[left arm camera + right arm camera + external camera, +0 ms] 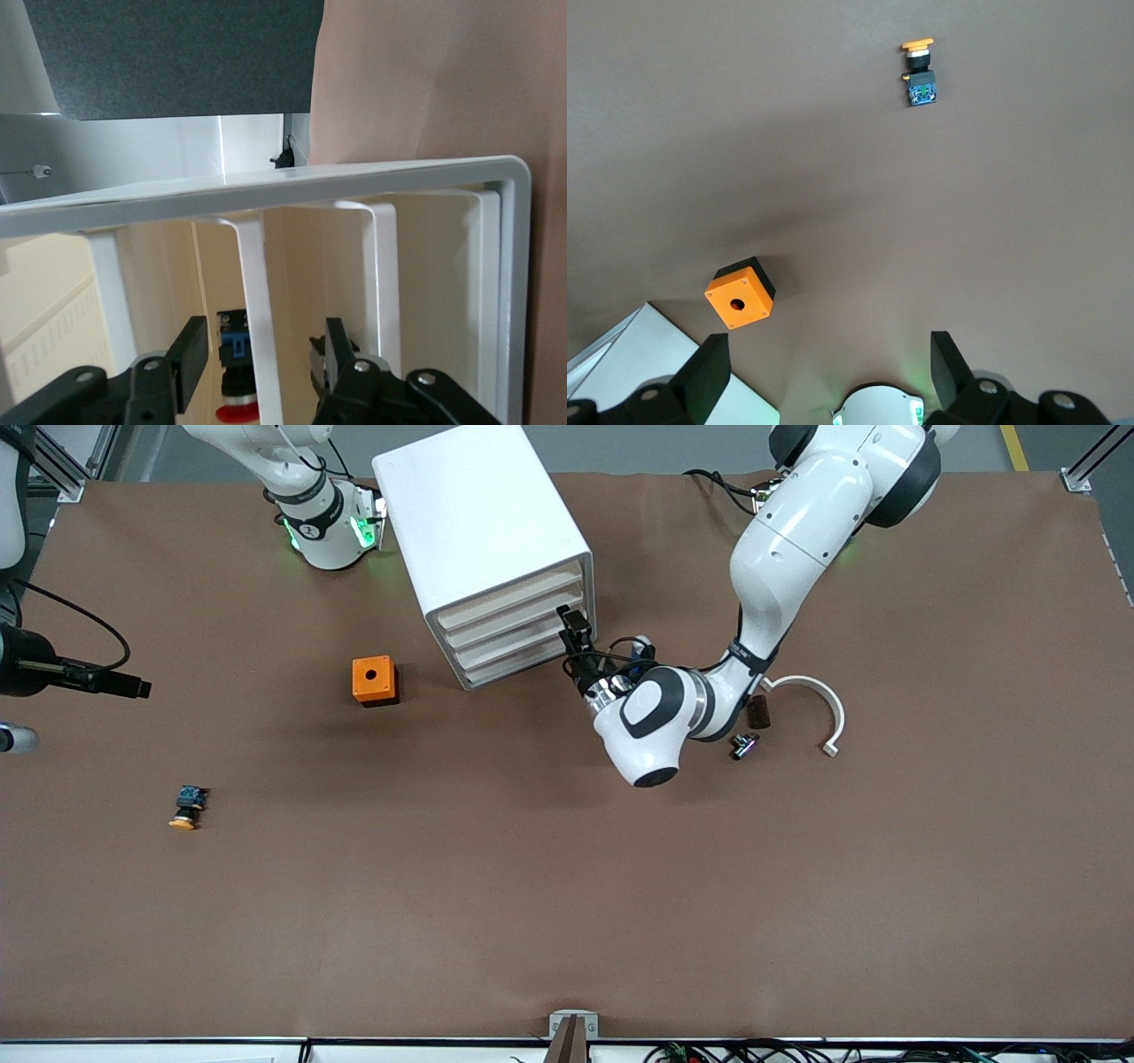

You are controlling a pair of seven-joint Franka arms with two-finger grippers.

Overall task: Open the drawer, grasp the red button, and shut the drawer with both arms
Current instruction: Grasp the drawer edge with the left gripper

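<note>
The white cabinet (478, 522) stands toward the robots' side of the table, its stacked drawers all flush. My left gripper (574, 627) is at the cabinet's front. In the left wrist view my left gripper (261, 350) straddles the front edge of one drawer (259, 283). Its fingers (190, 354) stand apart with a gap on each side of that edge. Inside that drawer lies the button (235, 372), red cap toward the gripper, blue end deeper in. My right gripper (142, 688) waits open, high over the right arm's end of the table, and my right gripper (828, 354) holds nothing.
An orange cube with a hole (375, 680) sits beside the cabinet, and an orange-capped button (186, 808) lies nearer the front camera. A white arc piece (811, 704), a dark cylinder (759, 713) and a small metal part (744, 746) lie by the left arm's wrist.
</note>
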